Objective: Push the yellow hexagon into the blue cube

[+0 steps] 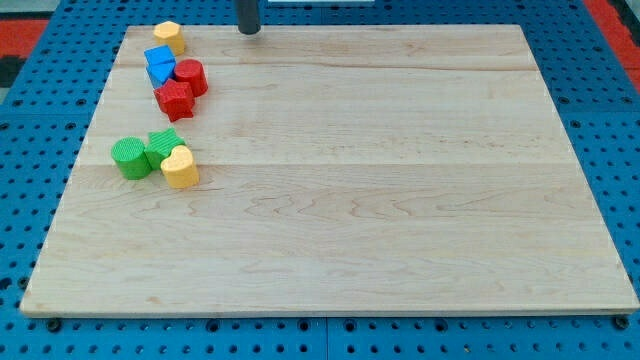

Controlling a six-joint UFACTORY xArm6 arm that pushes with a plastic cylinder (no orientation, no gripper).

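Note:
The yellow hexagon (168, 36) sits at the board's top left corner. The blue cube (158, 64) lies just below it, nearly touching; its exact shape is hard to make out. My tip (248, 31) is at the view's top edge, to the right of the yellow hexagon and well apart from it. It touches no block.
A red cylinder (191, 77) and a red star (174, 99) crowd the blue cube's right and lower sides. Further down the left side are a green cylinder (128, 158), a green star (162, 146) and a yellow heart (180, 167). The wooden board (380, 200) lies on blue pegboard.

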